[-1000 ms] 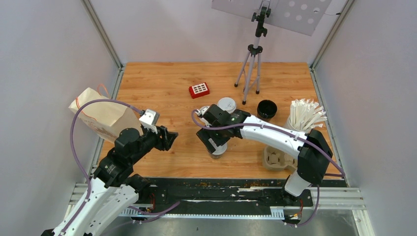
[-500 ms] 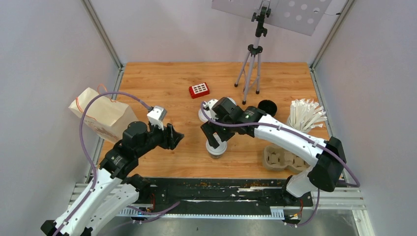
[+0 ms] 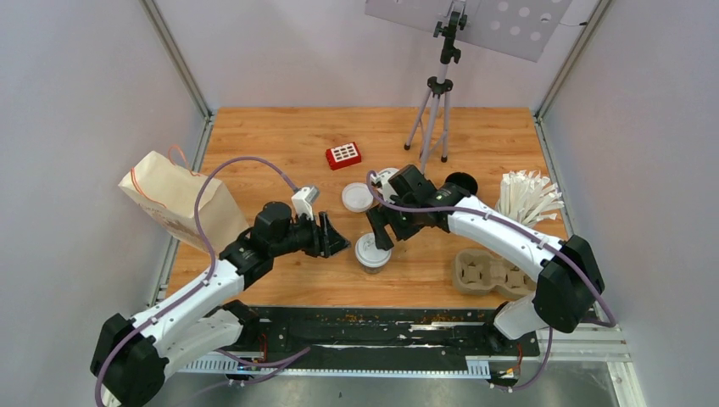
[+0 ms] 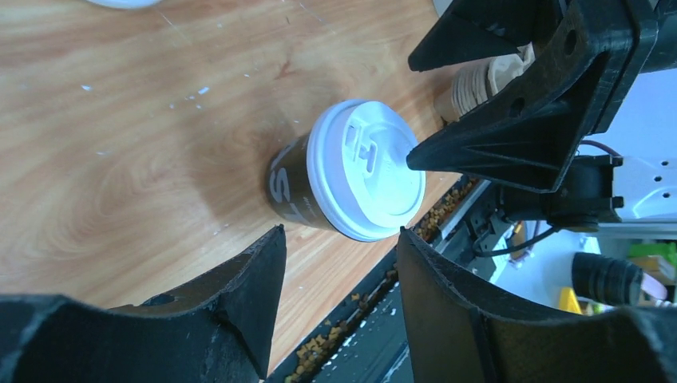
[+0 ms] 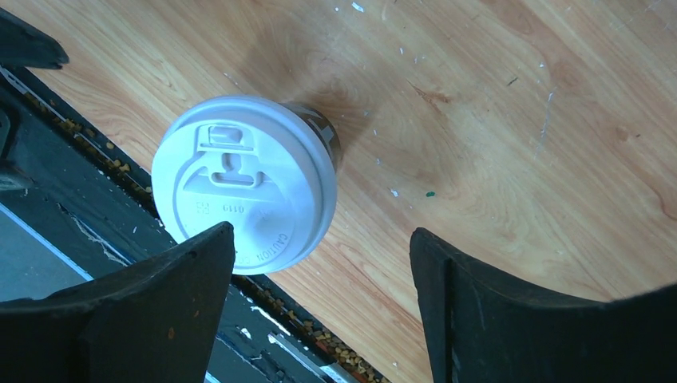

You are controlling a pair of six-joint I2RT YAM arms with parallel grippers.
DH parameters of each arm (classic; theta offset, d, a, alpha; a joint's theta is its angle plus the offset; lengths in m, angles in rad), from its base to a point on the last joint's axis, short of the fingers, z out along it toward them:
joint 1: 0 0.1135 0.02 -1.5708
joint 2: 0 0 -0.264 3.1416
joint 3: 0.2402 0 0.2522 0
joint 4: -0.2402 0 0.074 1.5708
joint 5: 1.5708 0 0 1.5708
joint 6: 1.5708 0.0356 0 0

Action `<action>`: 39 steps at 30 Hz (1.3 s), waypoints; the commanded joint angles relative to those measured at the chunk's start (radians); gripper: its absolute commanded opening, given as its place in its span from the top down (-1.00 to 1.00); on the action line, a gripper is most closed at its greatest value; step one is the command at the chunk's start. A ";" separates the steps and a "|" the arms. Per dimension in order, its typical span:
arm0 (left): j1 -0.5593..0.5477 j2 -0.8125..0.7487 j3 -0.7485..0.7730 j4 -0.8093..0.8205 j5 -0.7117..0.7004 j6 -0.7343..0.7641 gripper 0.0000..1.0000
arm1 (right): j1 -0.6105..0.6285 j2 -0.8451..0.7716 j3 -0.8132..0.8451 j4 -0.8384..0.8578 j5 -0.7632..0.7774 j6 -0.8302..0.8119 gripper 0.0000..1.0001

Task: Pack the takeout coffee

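place: robot lab cell | cues: white enclosure walls (image 3: 76, 102), tripod (image 3: 434, 110) (perforated panel (image 3: 509, 21) atop)

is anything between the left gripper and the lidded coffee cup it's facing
Nothing lies between them: only bare table separates the open left gripper from the coffee cup. The open right gripper hangs close over the cup's far side, one fingertip near its lid, which could crowd a grasp.

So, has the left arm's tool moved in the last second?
Yes. The left tool has swung to the right, away from the brown paper bag and up close to the lidded coffee cup.
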 commanded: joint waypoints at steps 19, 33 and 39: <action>-0.025 0.228 -0.130 0.476 0.083 -0.161 -0.24 | -0.032 0.008 -0.120 0.157 -0.085 -0.021 -0.53; -0.026 0.293 -0.153 0.480 0.076 -0.135 0.21 | -0.041 -0.010 -0.054 0.108 -0.092 0.014 -0.44; -0.026 0.311 -0.148 0.467 0.080 -0.116 0.24 | -0.042 -0.046 -0.013 0.097 -0.105 0.042 -0.37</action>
